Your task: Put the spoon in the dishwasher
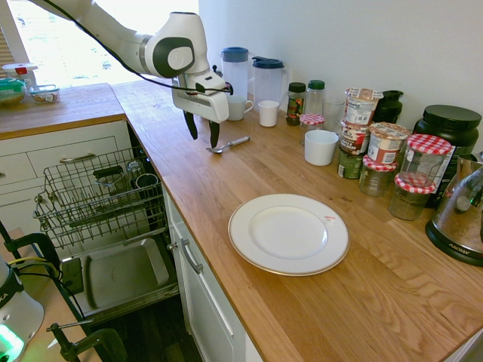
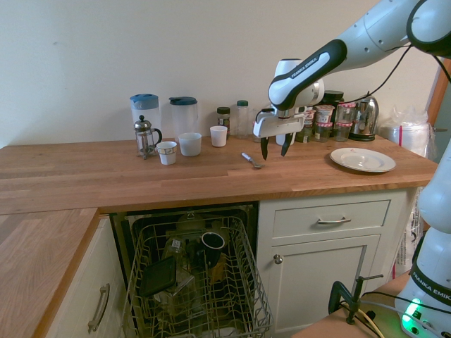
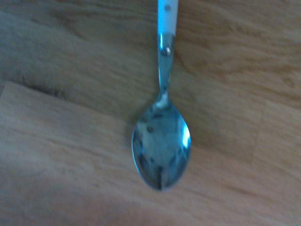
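Nearest in the first exterior view, a round, glossy white plate (image 1: 288,233) sits on the wooden worktop (image 1: 226,188), whose planks show warm, streaked grain. Below the counter edge the dishwasher (image 1: 106,219) stands open: its grey wire rack (image 2: 197,282) is pulled out over the flat grey metal door panel (image 1: 121,273), with dark cups among the tines. Farther along the worktop lies the spoon (image 1: 228,144), small, shiny and slim-handled; the wrist view shows its oval bowl mirror-bright and facing up, flat on the wood. The gripper (image 1: 202,130) hangs well above the spoon, pointing down, its two dark fingers spread wide and empty, touching nothing. Behind stand a white mug (image 1: 321,147), red-checked jar lids (image 1: 429,144) and clear, blue-lidded jugs (image 1: 235,73) against the wall.
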Robot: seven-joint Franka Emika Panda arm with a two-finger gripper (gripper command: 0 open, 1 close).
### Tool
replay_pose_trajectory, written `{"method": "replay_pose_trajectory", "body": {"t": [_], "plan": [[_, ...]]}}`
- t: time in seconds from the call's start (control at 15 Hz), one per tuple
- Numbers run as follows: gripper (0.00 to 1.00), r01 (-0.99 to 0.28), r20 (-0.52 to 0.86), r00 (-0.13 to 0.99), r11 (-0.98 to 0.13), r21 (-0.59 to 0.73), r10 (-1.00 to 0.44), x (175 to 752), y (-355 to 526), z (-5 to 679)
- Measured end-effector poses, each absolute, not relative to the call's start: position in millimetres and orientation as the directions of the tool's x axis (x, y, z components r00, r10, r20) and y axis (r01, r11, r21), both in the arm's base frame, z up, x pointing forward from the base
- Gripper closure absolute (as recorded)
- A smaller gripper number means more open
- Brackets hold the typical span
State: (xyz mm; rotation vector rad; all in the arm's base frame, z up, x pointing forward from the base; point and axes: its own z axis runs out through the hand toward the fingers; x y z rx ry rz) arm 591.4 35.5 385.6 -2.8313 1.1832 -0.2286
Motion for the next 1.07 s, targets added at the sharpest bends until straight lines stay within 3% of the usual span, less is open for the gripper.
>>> {"method": "replay_pose_trajectory", "body": {"t": [0.53,1.07], "plan": [[0.00,-0.718,0.127,0.671,-0.683,-0.132,-0.730,658,48,353],[0.00,-0.738,0.129,0.649,-0.662,-0.128,-0.749,679,56,337]]}}
